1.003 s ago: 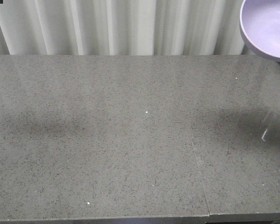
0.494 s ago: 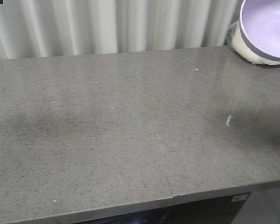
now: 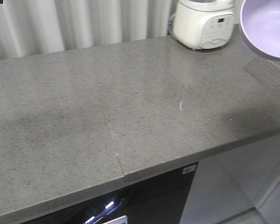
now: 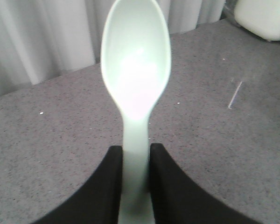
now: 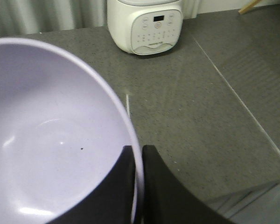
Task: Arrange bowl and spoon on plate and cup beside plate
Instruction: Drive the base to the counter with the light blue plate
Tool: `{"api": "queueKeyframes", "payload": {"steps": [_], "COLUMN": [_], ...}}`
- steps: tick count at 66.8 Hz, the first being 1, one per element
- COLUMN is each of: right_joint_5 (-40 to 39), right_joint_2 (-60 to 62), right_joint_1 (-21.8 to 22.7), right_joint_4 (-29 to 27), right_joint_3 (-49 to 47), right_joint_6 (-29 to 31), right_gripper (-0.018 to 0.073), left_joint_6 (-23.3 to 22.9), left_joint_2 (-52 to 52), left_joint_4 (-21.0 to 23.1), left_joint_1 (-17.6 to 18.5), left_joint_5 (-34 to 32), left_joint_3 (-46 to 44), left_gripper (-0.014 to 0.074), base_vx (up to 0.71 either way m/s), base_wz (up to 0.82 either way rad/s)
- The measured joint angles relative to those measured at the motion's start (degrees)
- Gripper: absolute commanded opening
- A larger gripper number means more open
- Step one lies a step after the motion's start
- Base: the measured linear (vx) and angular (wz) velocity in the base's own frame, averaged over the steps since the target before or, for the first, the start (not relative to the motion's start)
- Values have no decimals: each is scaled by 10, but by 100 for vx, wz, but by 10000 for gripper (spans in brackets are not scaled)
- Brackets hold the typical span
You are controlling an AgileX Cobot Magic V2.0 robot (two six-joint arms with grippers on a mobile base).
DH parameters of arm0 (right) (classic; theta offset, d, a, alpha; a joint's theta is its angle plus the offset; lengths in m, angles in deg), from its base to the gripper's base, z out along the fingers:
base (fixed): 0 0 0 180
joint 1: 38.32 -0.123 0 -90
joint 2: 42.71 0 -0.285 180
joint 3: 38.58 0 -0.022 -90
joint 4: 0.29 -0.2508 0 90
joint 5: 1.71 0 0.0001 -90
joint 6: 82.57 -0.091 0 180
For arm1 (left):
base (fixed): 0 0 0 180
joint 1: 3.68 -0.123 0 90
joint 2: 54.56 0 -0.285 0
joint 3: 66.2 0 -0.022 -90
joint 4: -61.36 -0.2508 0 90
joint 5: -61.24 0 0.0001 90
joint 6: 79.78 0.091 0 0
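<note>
Between the two black fingers (image 4: 170, 186) of the left gripper (image 4: 136, 148) sits the handle of the spoon (image 4: 136, 60), clamped from both sides. Its pale mint scoop points up and away from the wrist, with the hollow facing the lens. The spoon is held above the speckled grey surface (image 4: 46, 149).

The right gripper (image 5: 139, 149) is closed on the rim of the bowl (image 5: 46, 140). One finger lies inside the lavender wall and the other outside, with the rim pinched between them. The bowl hangs above the surface, its smooth inside turned toward the wrist camera.

From the front view the bowl shows at the upper right corner, cut by the frame edge. It appears just beside a white appliance (image 3: 203, 25) with a small button panel, which stands at the back of the surface against a pale pleated curtain (image 3: 84, 23). A thin seam runs across the surface to its front edge. A dark unit (image 3: 144, 200) with small lit spots sits under that edge.
</note>
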Motion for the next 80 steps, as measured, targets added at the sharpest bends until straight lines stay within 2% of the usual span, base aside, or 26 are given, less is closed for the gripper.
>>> {"api": "queueKeyframes", "payload": {"steps": [80], "right_joint_5": [0], "right_joint_2": [0], "right_joint_1": [0], "right_joint_4": [0], "right_joint_3": [0], "right_joint_6": [0], "right_gripper": [-10], "left_joint_6": [0], "left_joint_2": [0], "left_joint_4": [1], "left_joint_1": [0], "left_joint_5": [0], "left_joint_3": [0], "left_gripper": [3], "base_vx": [-7], "base_wz": [-51]}}
